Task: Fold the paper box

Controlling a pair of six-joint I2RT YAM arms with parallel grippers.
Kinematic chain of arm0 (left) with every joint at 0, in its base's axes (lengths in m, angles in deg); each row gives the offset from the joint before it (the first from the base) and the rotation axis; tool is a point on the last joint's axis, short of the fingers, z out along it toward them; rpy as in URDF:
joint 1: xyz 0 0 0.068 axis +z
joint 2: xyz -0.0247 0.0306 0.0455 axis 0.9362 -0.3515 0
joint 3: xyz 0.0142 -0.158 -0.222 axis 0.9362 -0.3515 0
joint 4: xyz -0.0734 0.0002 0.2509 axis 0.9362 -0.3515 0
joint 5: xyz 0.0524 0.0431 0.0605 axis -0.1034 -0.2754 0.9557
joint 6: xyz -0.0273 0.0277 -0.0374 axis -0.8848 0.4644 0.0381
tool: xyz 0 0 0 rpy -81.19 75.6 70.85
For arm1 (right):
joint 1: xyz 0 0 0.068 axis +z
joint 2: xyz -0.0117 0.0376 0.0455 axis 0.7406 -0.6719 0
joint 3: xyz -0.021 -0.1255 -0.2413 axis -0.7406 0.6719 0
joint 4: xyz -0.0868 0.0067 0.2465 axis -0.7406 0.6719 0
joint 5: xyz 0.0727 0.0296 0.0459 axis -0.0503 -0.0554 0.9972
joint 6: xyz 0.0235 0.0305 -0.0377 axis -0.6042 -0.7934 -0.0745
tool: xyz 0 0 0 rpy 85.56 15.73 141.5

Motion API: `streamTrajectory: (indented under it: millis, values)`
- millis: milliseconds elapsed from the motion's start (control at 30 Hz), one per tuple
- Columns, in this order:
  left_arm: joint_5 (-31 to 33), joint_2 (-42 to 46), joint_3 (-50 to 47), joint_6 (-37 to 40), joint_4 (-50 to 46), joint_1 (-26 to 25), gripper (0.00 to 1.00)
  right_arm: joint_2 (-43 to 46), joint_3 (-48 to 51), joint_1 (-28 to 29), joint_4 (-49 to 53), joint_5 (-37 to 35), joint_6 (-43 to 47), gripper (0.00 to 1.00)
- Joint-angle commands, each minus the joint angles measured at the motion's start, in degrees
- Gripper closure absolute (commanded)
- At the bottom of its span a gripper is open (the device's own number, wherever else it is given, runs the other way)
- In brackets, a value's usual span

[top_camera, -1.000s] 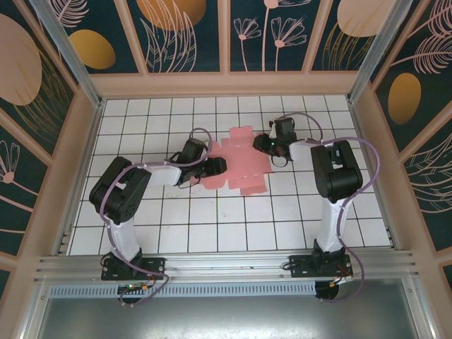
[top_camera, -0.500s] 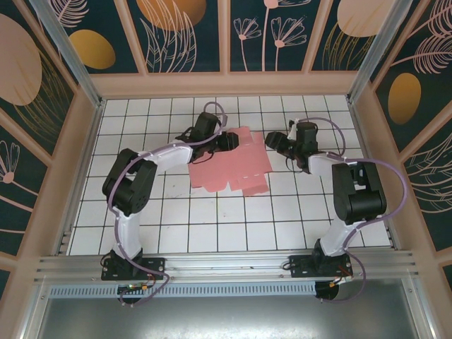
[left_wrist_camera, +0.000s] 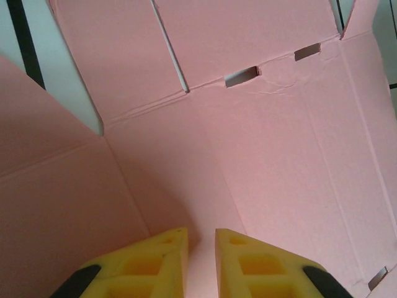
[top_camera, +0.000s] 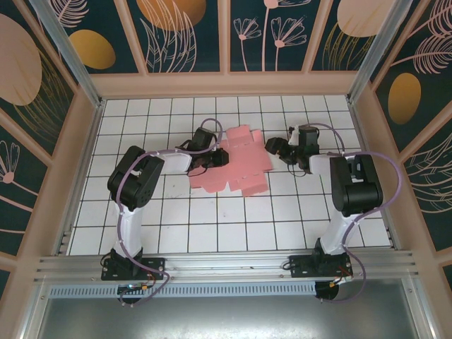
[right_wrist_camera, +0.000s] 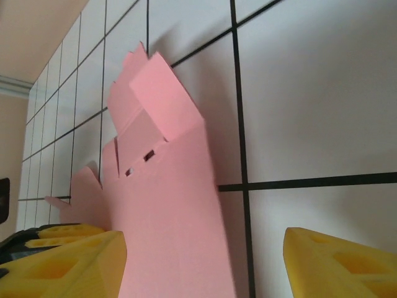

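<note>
Pink thin card, die-cut: the paper box (top_camera: 236,161), one item, lying opened out and largely flat on the white tiled table (top_camera: 176,219), just toward 12 o'clock of the table's centre. Flaps and creases show, and two small slots (left_wrist_camera: 242,76) are cut along one crease. Left gripper (top_camera: 217,157): near the sheet's middle, over the card; its yellow fingers (left_wrist_camera: 162,264) stand close together with a slim gap, and whether they pinch any card cannot be told. Right gripper (top_camera: 275,147): at the sheet's 2 o'clock corner, low to the tiles; fingers spread wide, the card's edge lying between them.
</note>
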Motion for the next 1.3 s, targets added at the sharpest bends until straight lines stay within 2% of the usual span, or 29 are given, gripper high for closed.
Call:
streamTrajectory:
  millis: [0, 167, 400, 600, 767, 933, 1067, 1133, 1267]
  values:
    - [0.9, -2.5, -3.0, -0.8, -3.5, 0.7, 0.8, -2.4, -2.3, -1.1, -0.8, 6.0, 1.7, 0.32]
    - [-0.1, -3.5, -3.3, -1.0, -2.3, 0.7, 0.79, -7.2, -4.6, -1.2, -3.3, 11.8, 0.5, 0.33]
    - [-0.3, -3.5, -5.4, -1.8, -0.6, 1.1, 0.79, -8.9, -4.4, -0.8, -6.2, 13.1, -1.0, 0.36]
    - [-0.6, -3.3, -5.7, -2.3, 0.6, 1.2, 0.77, -8.9, -4.4, 0.2, -5.4, 15.2, 0.3, 0.43]
    - [-0.4, -2.7, -6.4, -3.1, 1.0, 1.2, 0.76, -7.2, -3.5, 0.5, -5.7, 14.8, -0.2, 0.56]
    - [-0.5, -2.2, -7.2, -3.5, 2.4, 1.2, 0.74, -4.9, -1.6, 0.4, -6.1, 11.8, 0.2, 0.73]
    - [-0.7, -1.4, -7.6, -3.7, 3.0, 1.2, 0.7, -2.7, 0.5, 0.6, -7.1, 8.6, 0.1, 1.0]
    - [-0.6, -0.6, -8.1, -3.6, 3.7, 1.2, 0.67, -2.3, 0.2, 0.8, -6.2, 7.4, 0.7, 1.0]
    - [-1.6, 2.9, -8.9, -3.6, 6.8, 1.2, 0.47, -1.4, -2.3, 2.1, -0.9, 2.3, 4.1, 1.0]
